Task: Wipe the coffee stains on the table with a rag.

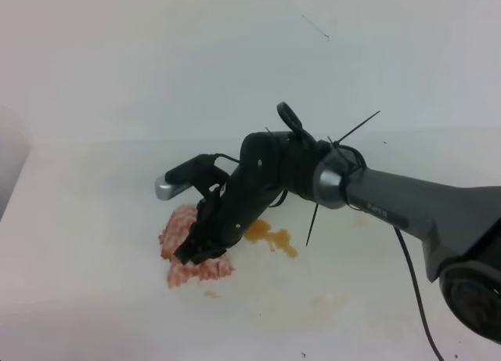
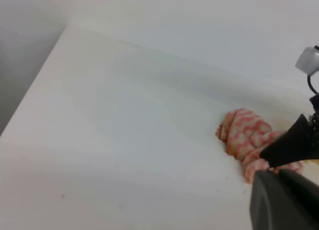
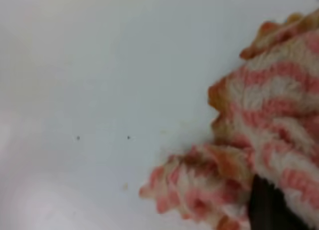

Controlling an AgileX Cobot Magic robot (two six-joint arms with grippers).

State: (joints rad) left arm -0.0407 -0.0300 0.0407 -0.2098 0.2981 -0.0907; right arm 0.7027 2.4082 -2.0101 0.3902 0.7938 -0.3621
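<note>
High view shows stain [image 1: 270,237], frame centre; one rag [image 1: 192,255] on table [image 1: 94,220], right gripper [image 1: 196,253] jaws pinching it.

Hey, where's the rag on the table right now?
In the exterior high view the rag lies left of centre on the white table, pinned under the right claw, with the amber coffee stain just to its right.

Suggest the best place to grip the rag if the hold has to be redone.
Probably the raised bunched middle of the rag, coming straight down from above. It lies crumpled on the table, with thin frilly edges that give little to pinch, while the folds stand up. The right gripper is already shut on that part, beside the coffee stain.
</note>
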